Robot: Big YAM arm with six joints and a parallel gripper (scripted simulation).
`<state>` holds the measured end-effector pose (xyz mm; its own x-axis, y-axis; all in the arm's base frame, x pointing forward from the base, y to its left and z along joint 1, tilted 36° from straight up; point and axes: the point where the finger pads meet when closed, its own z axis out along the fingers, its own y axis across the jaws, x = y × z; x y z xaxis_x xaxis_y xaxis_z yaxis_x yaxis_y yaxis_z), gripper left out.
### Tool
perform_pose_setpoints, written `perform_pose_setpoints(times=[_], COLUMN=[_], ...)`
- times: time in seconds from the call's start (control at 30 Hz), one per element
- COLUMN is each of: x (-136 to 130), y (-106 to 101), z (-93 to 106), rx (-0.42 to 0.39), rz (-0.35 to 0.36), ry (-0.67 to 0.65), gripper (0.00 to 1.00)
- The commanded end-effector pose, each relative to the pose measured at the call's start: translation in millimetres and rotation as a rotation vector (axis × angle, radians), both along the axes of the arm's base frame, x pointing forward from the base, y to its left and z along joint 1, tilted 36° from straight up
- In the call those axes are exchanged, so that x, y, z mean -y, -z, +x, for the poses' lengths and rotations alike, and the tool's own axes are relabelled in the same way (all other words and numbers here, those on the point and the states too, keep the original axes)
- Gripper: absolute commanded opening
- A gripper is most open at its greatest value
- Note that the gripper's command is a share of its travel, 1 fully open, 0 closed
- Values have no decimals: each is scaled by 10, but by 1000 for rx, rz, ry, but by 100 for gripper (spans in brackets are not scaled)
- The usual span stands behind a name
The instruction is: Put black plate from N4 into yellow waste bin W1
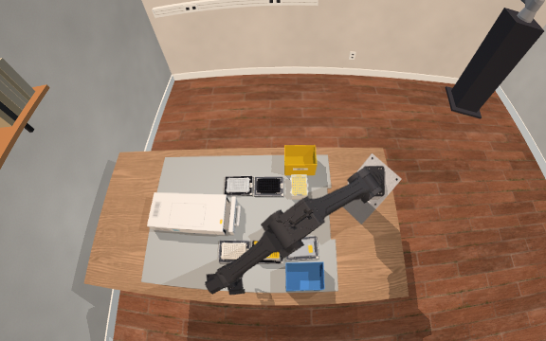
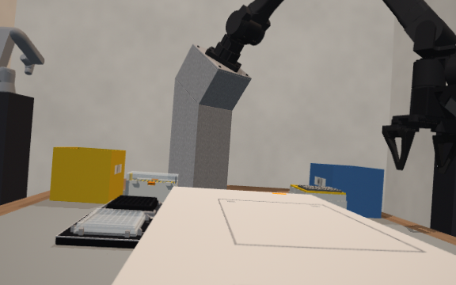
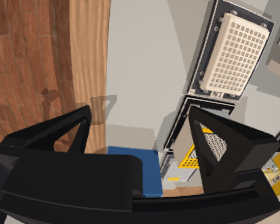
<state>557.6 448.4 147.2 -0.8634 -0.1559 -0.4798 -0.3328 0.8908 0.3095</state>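
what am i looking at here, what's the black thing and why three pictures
The black thing is a robot arm bolted to a wooden bench. Its hand is a two-fingered clamp, wide open and holding nothing.

One picture looks down from above, one looks along the bench from low down, and one comes from a camera on the arm's wrist.

On the bench: a yellow bin, a blue bin, a white box-shaped machine, and several small lab plates in trays, including a black plate beside a white one.
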Motion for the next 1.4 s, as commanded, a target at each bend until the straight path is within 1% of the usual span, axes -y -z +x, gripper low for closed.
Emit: perform_pose_setpoints(times=[0.0, 0.53, 0.57, 0.63, 0.8, 0.83, 0.87, 0.9, 1.03, 1.1, 1.13, 1.2, 1.37], x=[0, 0, 119, 217, 467, 475, 529, 571, 765, 765, 721, 909, 1151], y=[-78, -78, -235, -223, -193, -192, -127, -162, -100, -100, 229, -53, 24], z=[12, 12, 76, 87, 120, 121, 112, 122, 125, 125, 65, 116, 102], rx=[10, 10, 29, 38, 39, 39, 19, 29, 29, 29, -21, 20, 20], rz=[7, 7, 38, 29, 28, 28, 21, 28, 26, 26, 3, 28, 26], ry=[1, 1, 32, 14, 14, 14, 24, 24, 24, 24, 18, 34, 35], gripper=[100, 100, 0, 0, 0, 0, 0, 0, 0, 0, 0, 0, 0])
